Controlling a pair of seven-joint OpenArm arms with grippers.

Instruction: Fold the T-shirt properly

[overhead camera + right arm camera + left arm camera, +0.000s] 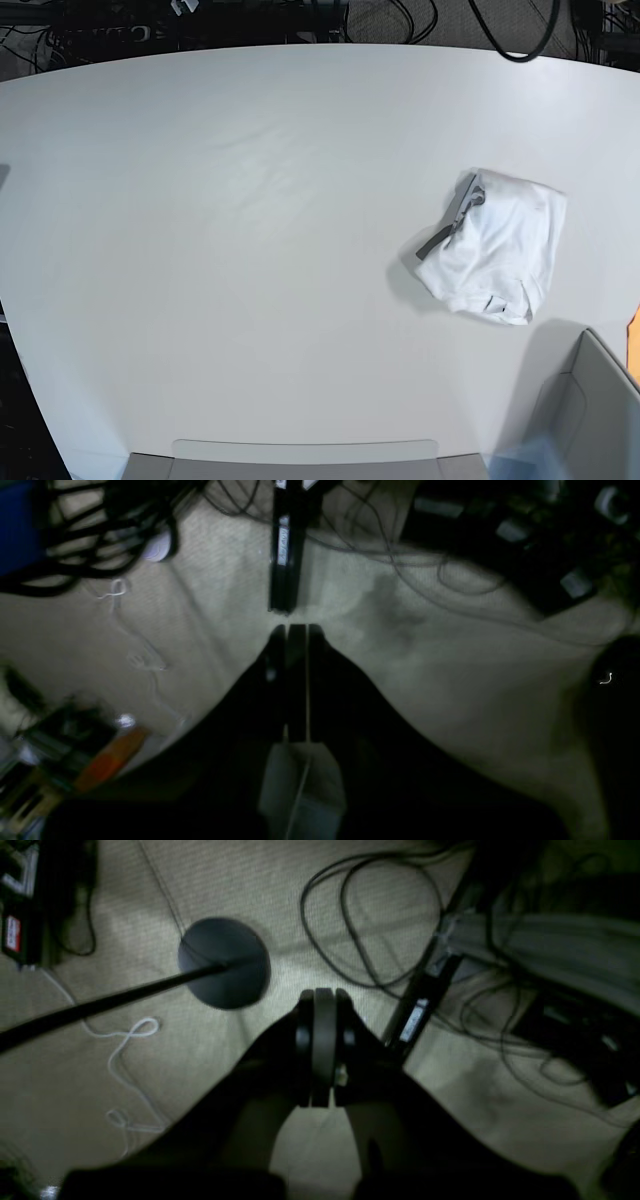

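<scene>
White tabletop (250,250) fills nearly the whole base view, smooth and bare across its centre, with dark cables along the far edge and grey bin walls at the near edge. Over at about three o'clock lies the T-shirt (500,245), bunched into a rumpled white lump with a grey strip of collar lining showing on its nine o'clock side.

Neither arm is over the table. Both wrist cameras look down at a beige carpeted floor strewn with cables. The left gripper (324,1047) has its jaws pressed together with nothing between them; the right gripper (296,680) is likewise closed and empty.

That shirt looks light, limp and wrinkly, so it will likely sag and drape when lifted. Pinching a hem corner or shoulder seam seems wiser than grabbing the heap's middle.
</scene>
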